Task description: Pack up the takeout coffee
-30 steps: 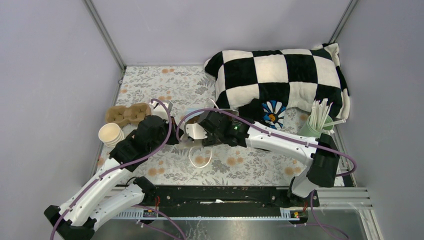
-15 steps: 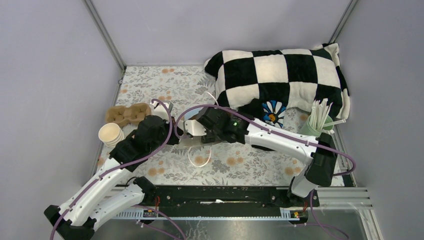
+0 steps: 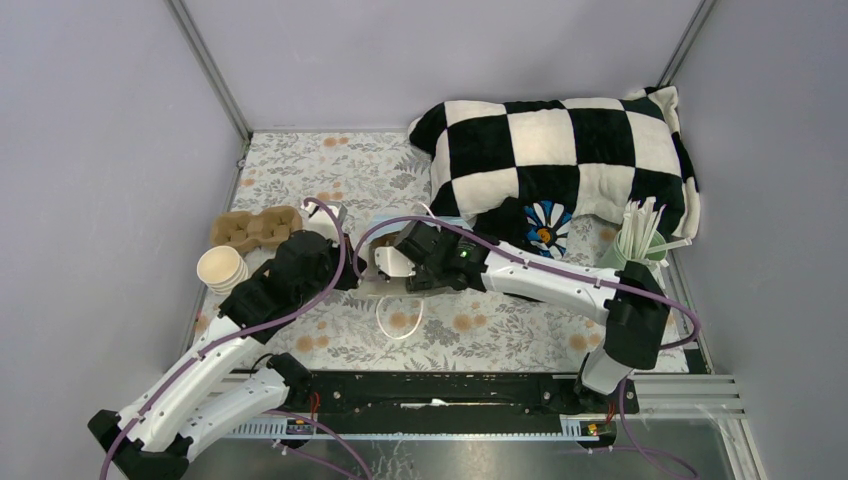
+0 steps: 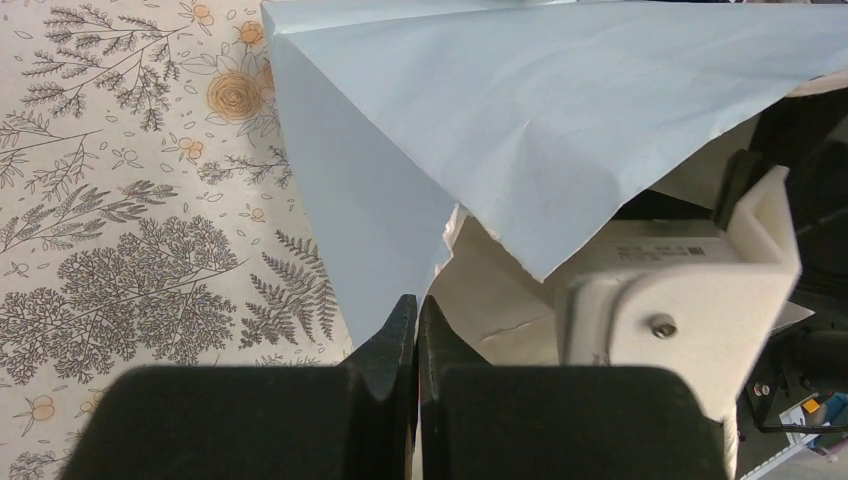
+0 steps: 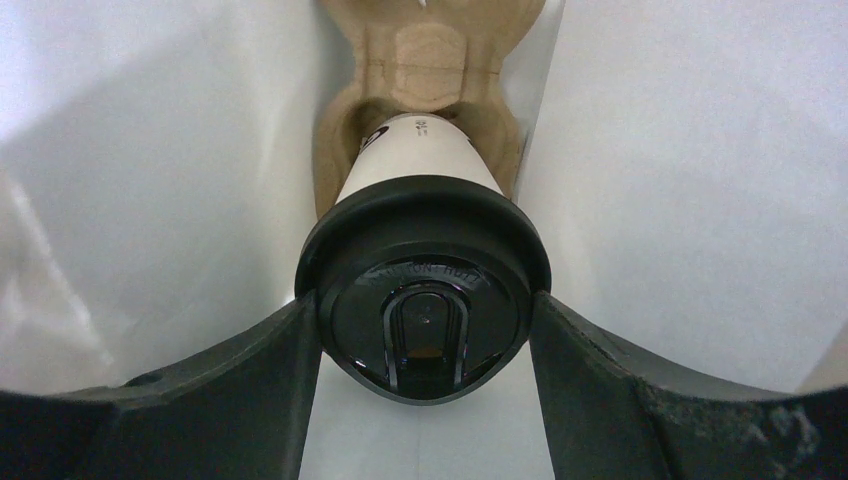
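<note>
White links [image 3: 195, 375] w/ black joints [image 3: 300, 270], purple cables [image 3: 343, 262]; black fingers [image 4: 385, 345], white bracket [image 4: 690, 300] w/ one screw [image 4: 661, 326].

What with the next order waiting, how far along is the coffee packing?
Done: the lid is on the cup, which is being lowered toward a carrier pocket inside the bag. In hand: the right pincer grips the lid; the left pincer pinches the bag's edge. Left: seat and release the cup, withdraw the arm, let go of the bag.
</note>
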